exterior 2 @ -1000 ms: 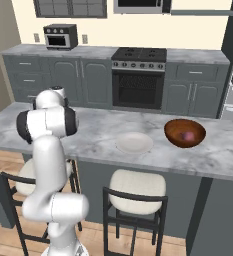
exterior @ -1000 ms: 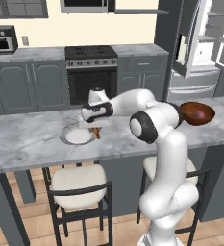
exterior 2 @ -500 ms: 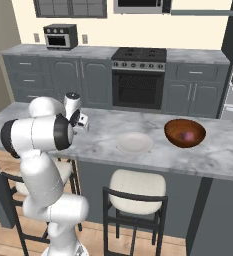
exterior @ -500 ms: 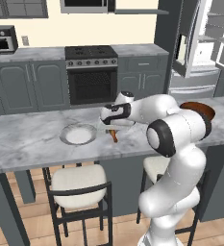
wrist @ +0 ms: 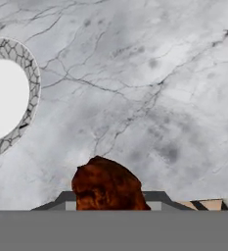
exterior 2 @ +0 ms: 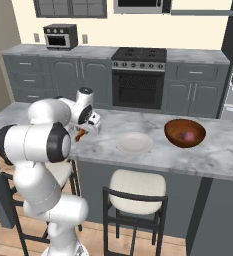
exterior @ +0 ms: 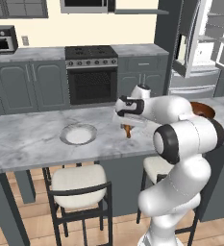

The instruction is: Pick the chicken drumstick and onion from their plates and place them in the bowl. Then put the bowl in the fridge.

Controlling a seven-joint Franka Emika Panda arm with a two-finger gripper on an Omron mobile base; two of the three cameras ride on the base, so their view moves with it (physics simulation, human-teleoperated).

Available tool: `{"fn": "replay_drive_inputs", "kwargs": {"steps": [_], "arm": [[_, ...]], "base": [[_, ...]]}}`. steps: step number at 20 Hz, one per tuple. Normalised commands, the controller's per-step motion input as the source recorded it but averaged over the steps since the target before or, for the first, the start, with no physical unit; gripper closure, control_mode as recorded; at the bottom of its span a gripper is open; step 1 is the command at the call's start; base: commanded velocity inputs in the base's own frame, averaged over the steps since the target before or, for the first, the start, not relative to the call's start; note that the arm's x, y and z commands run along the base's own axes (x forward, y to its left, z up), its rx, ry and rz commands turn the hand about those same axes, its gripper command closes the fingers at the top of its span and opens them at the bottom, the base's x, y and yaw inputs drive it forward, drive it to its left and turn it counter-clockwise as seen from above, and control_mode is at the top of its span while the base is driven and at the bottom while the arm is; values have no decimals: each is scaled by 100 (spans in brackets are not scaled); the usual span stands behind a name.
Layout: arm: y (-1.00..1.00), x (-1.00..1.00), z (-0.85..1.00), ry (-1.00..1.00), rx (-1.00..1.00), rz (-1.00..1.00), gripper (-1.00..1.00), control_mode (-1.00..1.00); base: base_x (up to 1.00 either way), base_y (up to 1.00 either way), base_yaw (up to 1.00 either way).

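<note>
Marble counter [exterior: 31,144] lies under your fingers [exterior: 127,129], which grip the slim orange-brown chicken drumstick [exterior: 128,130] between the grey-rimmed round plate [exterior: 78,134] and the glossy reddish-brown bowl [exterior 2: 185,133].

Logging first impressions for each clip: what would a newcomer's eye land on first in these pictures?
Probably the white arm stretched over the marble counter, its gripper carrying the chicken drumstick in the air between the two plates. Next, the glossy reddish-brown bowl further along the counter, with the onion already inside. Behind, the fridge stands with its doors open.
</note>
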Motion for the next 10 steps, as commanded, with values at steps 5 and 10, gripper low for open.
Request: {"fn": "replay_drive_inputs", "kwargs": {"steps": [5, 10], "arm": [[-59, 0, 34, 8, -11, -2, 100, -100], [-64, 2, 25, 4, -9, -22, 100, -100]], "base": [[0, 0, 0], [0, 0, 0]]}}
